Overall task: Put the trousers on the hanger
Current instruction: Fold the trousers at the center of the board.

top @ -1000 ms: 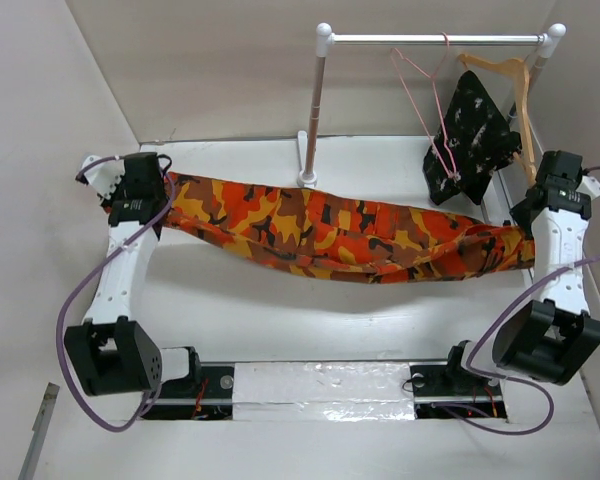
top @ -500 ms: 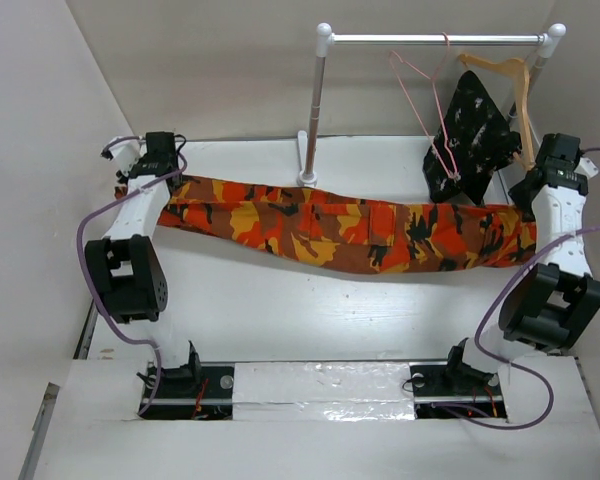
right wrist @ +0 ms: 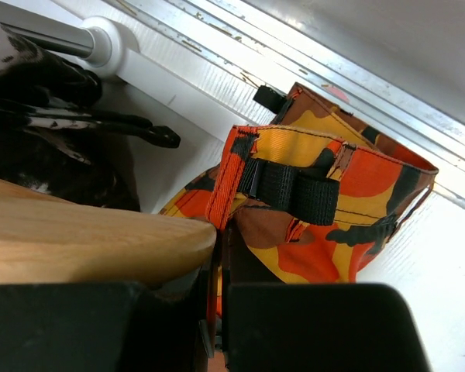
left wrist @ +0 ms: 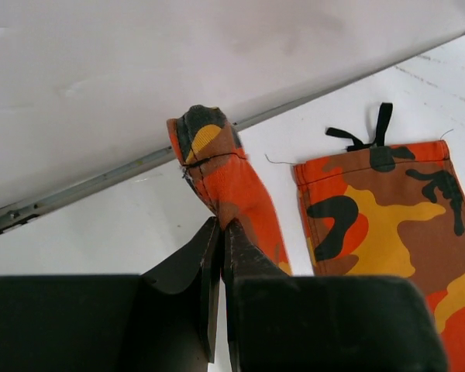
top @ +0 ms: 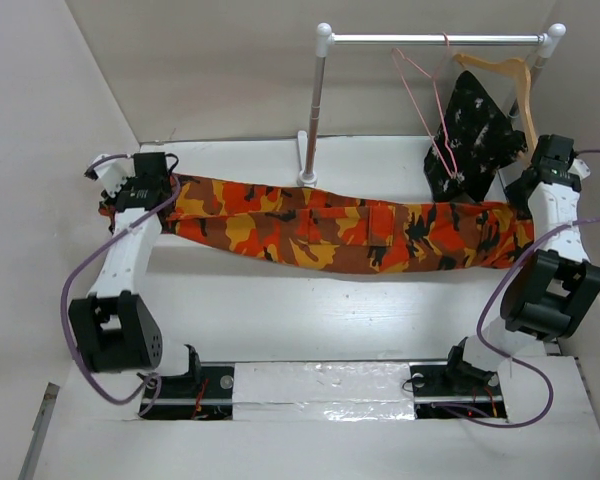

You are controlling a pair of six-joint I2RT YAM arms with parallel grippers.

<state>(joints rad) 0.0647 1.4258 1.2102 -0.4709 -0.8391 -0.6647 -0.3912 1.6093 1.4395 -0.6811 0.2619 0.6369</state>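
Two arms, one garment: you have the trousers (top: 330, 232) stretched lengthwise across the table (top: 330, 320), left end to right end, with a slight sag in the middle. Whether the sagging part touches the table cannot be told from above.

Left jaws: shut on a bunched leg cuff, seen in the left wrist view as an orange twist with a black and yellow tip (left wrist: 217, 167) rising from between the closed tips. The other cuff (left wrist: 387, 201) lies flat just beside it, with two black ties (left wrist: 372, 132) at its hem.

Right jaws: shut on the waist end. The right wrist view shows the waistband (right wrist: 325, 194) folded over, with a black belt loop (right wrist: 294, 190) across it.

Cloth: camouflage blotches of orange, red, yellow, brown and black. A flat pocket flap (top: 380, 222) shows near the middle.

Hanger (top: 425, 110): thin pink wire, hooked on the rail (top: 435, 39) at the far right of the table, hanging tilted. Its lower corner overlaps the black speckled garment (top: 470, 135), which hangs on a wooden hanger (top: 515, 85). The trousers are below and in front of the rail, apart from the pink wire.
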